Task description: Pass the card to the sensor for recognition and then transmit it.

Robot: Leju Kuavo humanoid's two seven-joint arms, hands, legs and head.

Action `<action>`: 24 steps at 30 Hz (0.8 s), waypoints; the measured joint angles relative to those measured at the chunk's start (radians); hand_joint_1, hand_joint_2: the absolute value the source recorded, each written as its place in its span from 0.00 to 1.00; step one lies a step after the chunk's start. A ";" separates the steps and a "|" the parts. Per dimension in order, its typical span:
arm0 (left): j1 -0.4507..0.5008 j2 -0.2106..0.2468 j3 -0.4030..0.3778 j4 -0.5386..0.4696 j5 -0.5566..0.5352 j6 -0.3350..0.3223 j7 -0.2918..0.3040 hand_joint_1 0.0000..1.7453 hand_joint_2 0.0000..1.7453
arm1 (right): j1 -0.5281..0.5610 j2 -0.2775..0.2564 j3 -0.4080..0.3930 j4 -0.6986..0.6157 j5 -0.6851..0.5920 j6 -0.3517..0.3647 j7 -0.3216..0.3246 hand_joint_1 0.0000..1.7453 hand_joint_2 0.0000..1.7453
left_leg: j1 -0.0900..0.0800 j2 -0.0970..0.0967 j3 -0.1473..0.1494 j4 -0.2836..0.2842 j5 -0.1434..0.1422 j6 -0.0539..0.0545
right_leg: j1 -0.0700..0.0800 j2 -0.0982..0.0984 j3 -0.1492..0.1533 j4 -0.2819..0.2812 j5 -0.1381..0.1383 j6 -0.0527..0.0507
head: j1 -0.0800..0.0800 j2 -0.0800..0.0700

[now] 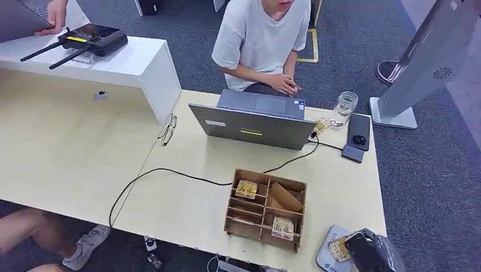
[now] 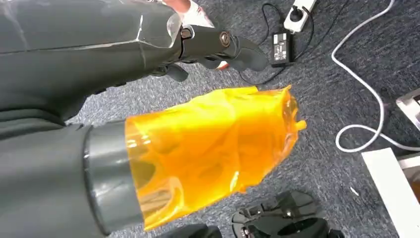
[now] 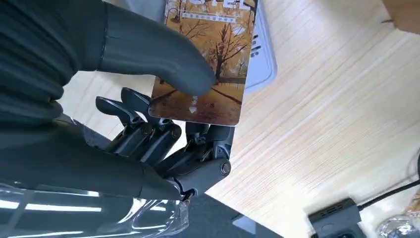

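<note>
At the table's near right corner my right hand (image 1: 371,250) holds a card (image 1: 338,248) with an autumn tree picture over the pale grey sensor pad (image 1: 324,256). In the right wrist view the card (image 3: 208,64) is pinched between the thumb and the dark fingers (image 3: 163,139), and the sensor pad (image 3: 261,54) lies right behind it; whether they touch I cannot tell. A wooden compartment box (image 1: 265,209) holding more cards stands left of the pad. My left hand (image 2: 198,124) hangs over the carpet holding nothing, its thumb wrapped in orange film and its fingers (image 2: 223,44) stretched out.
A grey laptop (image 1: 252,122) stands behind the box, with a seated person (image 1: 262,42) beyond it. A glass jar (image 1: 344,109), a phone and a small dark adapter lie at the far right. A black cable (image 1: 170,173) crosses the table. Glasses (image 1: 167,130) lie at the left.
</note>
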 joint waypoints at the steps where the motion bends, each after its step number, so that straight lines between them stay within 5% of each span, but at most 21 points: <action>1: 0.000 0.000 0.000 0.000 0.000 0.000 0.001 0.00 0.00 | 0.000 0.002 0.000 0.000 0.007 0.000 0.005 1.00 1.00 | 0.000 0.000 0.000 0.000 0.000 0.000 | 0.000 0.000 0.000 0.000 0.000 0.000 | 0.000 0.000; 24: 0.000 -0.001 0.003 0.000 -0.006 -0.001 0.008 0.00 0.00 | -0.002 0.085 -0.001 0.034 0.161 -0.003 0.052 1.00 1.00 | 0.000 0.000 0.000 0.000 0.000 0.000 | 0.000 0.000 0.000 0.000 0.000 0.000 | 0.000 0.000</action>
